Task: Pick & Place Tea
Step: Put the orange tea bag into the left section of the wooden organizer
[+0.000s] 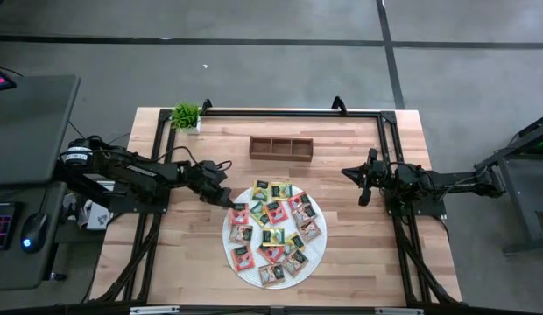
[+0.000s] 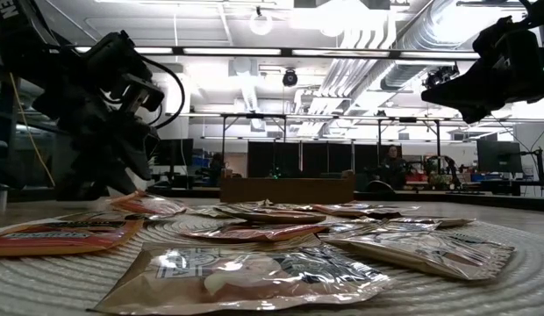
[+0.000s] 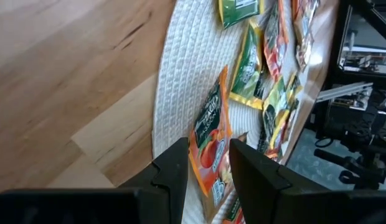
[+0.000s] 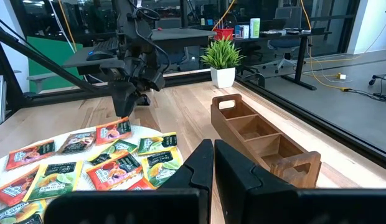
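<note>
Several tea packets in red, green, yellow and dark wrappers lie spread on a round white woven mat. My left gripper reaches slanting down to the mat's far-left rim. It is part open around an orange-red packet with a dark green top. My right gripper hangs shut and level above the table's right side, away from the mat. The brown three-compartment tray stands beyond the mat. My left gripper has the orange-red packet's end nearest the mat's rim between its two fingers, one on each side edge. The fingers come slanting down from the table's left. The packet's other end lies on the mat.
A small potted plant stands at the far-left corner. Black frame rails run along the table's far, left and right sides. Bare wood lies left of the mat, and more between the mat and the tray.
</note>
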You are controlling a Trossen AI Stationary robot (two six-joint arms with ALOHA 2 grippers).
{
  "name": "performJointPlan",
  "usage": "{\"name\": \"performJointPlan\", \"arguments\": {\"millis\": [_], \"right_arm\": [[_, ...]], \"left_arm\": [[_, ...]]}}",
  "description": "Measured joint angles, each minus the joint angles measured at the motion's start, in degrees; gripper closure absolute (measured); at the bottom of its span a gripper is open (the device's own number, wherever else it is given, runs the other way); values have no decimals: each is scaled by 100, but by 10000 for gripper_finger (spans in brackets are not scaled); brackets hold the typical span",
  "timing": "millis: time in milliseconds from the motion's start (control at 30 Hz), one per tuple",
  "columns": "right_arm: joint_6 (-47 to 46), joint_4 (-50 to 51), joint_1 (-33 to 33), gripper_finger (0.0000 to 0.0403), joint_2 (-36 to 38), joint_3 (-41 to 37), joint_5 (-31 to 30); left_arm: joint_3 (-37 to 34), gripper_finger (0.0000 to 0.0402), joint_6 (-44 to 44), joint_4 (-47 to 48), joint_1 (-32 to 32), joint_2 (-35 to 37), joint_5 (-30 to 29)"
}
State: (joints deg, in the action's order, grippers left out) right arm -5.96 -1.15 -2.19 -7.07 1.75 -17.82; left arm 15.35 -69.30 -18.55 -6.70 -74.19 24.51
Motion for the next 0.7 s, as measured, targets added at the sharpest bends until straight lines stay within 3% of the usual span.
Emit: {"name": "performJointPlan", "arguments": {"millis": [700], "right_arm": [[0,2,1,391,0,0,0]], "left_arm": [[448,287,308,-147,83,-608,-258]]}}
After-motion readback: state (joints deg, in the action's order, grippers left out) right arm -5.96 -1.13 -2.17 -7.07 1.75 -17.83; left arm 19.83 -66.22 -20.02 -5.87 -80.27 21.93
